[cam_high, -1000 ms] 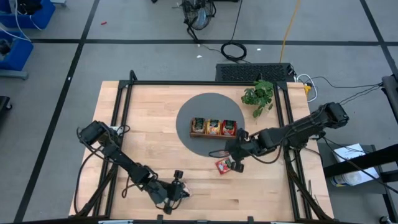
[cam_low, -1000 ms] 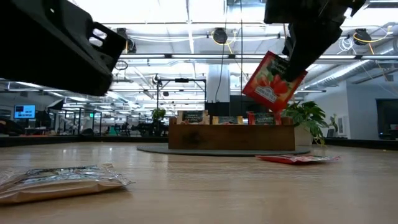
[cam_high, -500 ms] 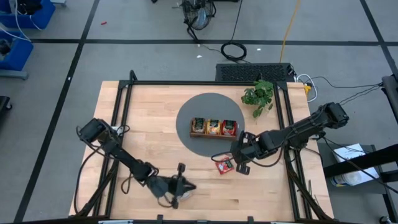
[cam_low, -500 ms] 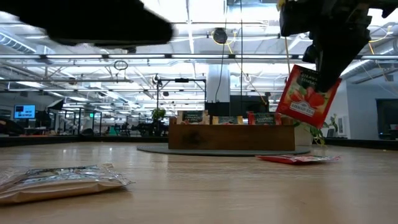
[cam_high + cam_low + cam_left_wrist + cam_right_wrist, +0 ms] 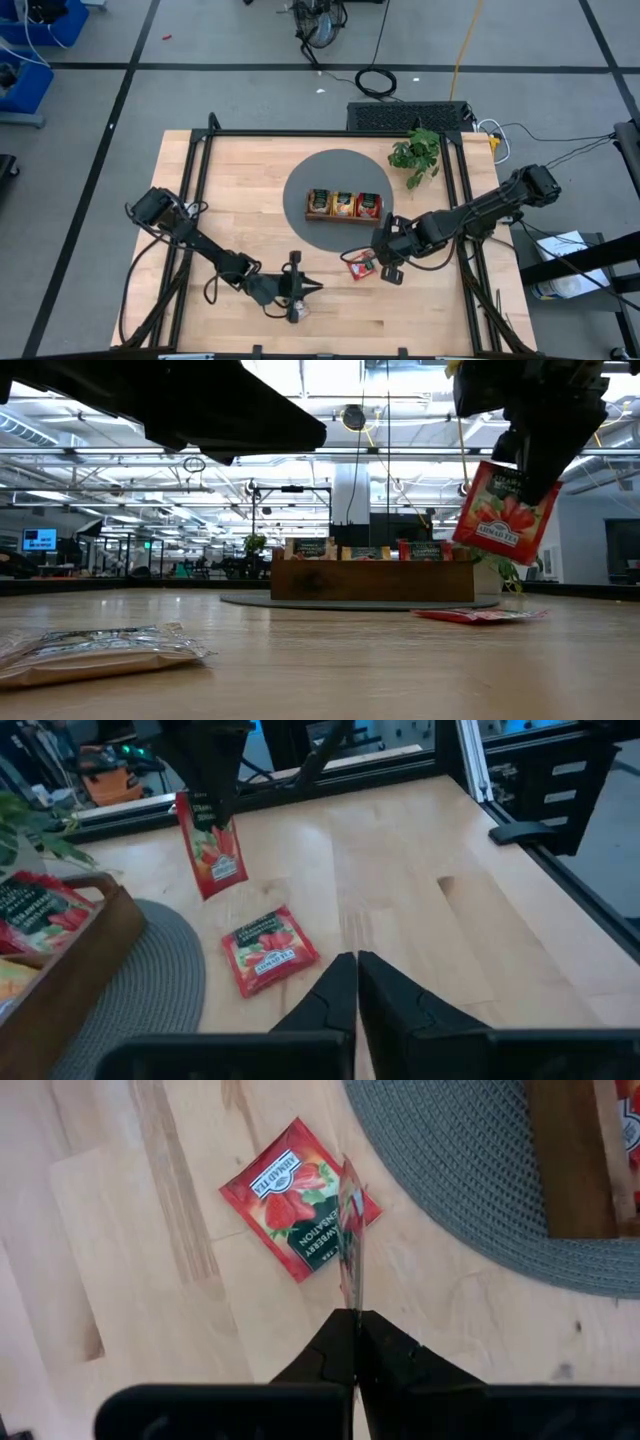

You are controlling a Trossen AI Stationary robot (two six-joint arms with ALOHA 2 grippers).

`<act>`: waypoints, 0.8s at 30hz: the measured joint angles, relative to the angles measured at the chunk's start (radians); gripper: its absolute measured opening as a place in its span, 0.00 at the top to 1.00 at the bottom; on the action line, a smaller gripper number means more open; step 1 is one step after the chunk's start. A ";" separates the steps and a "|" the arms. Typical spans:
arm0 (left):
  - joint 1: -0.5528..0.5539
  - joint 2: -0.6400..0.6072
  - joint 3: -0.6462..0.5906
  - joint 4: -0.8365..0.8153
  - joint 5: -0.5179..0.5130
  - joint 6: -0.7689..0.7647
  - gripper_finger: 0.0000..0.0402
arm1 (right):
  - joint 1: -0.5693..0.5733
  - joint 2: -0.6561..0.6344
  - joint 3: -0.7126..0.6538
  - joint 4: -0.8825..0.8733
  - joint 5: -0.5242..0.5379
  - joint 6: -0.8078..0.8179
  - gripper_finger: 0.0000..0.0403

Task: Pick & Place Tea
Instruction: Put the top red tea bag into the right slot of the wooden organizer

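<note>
1. The right gripper (image 5: pixel 352 1320) is clamped on a red sachet (image 5: pixel 505 510), held by its top edge and hanging clear of the worktop (image 5: pixel 240 220).
2. Compared with a second ago, the held sachet has been carried sideways in the low view, from in front of the tray's right end to beyond it. In the high view the gripper (image 5: pixel 385 262) has barely shifted, towards 5 o'clock.
3. A second red sachet (image 5: pixel 300 1198) lies flat on the worktop, just off the edge of the grey mat (image 5: pixel 335 170), directly under the held one; it has not moved.
4. The wooden tray (image 5: pixel 343 216) sits on the mat at about 11 o'clock from the right gripper; sachets already stand in its compartments.
5. The left gripper (image 5: pixel 293 295) has been swung away from the near edge of the worktop towards 1 o'clock, nearer the centre. Its fingers (image 5: pixel 340 995) are together with nothing between them.
6. A silvery wrapped packet (image 5: pixel 95 650) lies on the worktop in the low view's foreground, untouched.
7. Judgement: the pick is done but the place is not; the held sachet is not yet over the tray, so a move towards 11 o'clock is still needed.
</note>
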 joint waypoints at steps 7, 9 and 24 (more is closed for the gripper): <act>0.000 0.000 0.000 -0.001 0.000 0.005 0.87 | 0.009 0.000 0.000 0.000 0.025 -0.003 1.00; 0.000 0.000 0.000 -0.001 0.001 0.008 0.86 | 0.013 0.000 0.000 0.000 0.026 -0.006 1.00; 0.000 0.000 0.000 -0.002 0.001 -0.006 0.86 | -0.108 0.002 0.023 -0.116 -0.025 -0.111 1.00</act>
